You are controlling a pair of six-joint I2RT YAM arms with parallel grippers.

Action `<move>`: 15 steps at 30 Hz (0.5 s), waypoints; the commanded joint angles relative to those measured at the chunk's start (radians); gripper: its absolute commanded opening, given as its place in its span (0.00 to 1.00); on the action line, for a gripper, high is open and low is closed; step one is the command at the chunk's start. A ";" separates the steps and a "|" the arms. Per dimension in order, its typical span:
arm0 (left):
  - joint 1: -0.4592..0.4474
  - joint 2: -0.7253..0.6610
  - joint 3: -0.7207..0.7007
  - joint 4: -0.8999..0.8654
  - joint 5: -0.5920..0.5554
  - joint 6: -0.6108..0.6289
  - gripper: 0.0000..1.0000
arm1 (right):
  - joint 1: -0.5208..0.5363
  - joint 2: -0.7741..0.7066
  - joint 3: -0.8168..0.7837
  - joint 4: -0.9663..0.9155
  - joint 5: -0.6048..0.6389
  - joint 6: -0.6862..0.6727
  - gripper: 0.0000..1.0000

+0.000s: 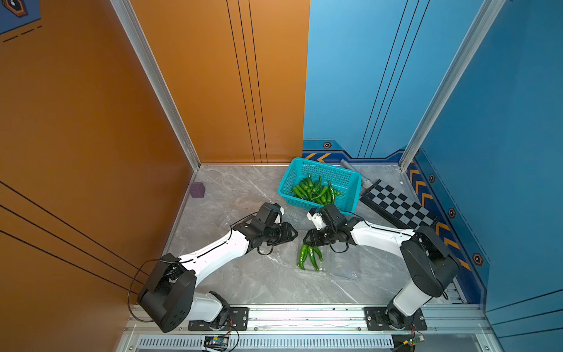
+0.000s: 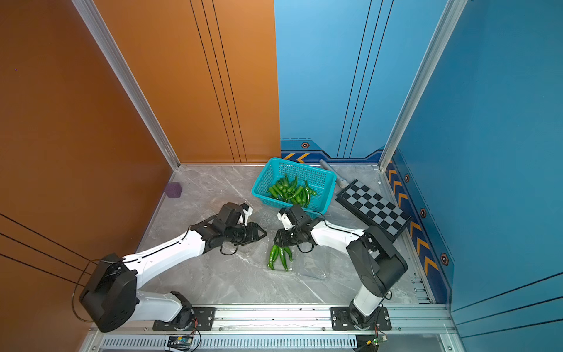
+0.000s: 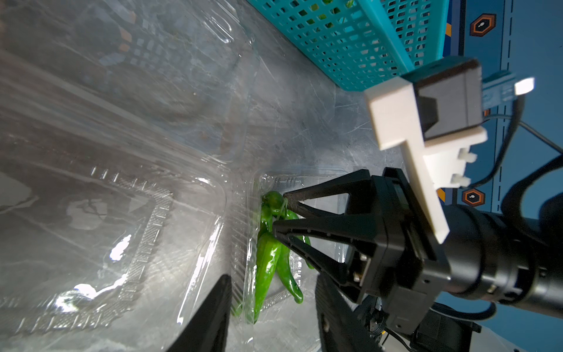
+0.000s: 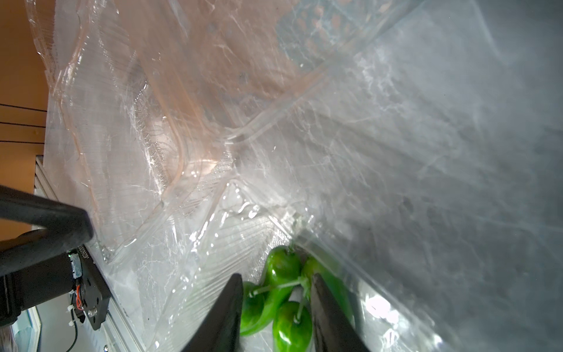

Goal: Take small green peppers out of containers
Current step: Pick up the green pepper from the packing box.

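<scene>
left arm (image 1: 219, 251) and right arm (image 1: 377, 236) look identical: white shells, chunky black joints, thin black cables (image 3: 514, 128) looping off the wrists. black base plates (image 1: 239, 315) with silver screws. left gripper (image 1: 295, 233) and right gripper (image 3: 280, 210) have black triangular cut-out fingers (image 3: 323, 189), plus a white bracket (image 3: 396, 115) with grey camera box (image 3: 447, 91).

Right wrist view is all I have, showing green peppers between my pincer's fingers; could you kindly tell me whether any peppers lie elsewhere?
Observer: Yes, a pile of peppers lies in a teal basket just beyond the right pincer.
Operator: Thank you; is the other pincer open?
Observer: Yes, the left pincer faces yours across the clear container, fingers apart.
Operator: Which way do my peppers point?
Observer: The small green peppers lie side by side, tips towards the robot's base.
</scene>
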 commanded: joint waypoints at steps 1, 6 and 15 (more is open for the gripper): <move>-0.007 -0.006 0.002 -0.023 -0.007 0.002 0.47 | 0.008 -0.026 -0.019 0.014 0.031 0.034 0.39; -0.010 -0.010 0.002 -0.024 -0.006 0.003 0.47 | 0.021 -0.003 -0.030 0.076 0.014 0.056 0.36; -0.010 -0.025 -0.005 -0.024 -0.015 0.001 0.47 | 0.029 0.016 -0.032 0.090 0.005 0.067 0.32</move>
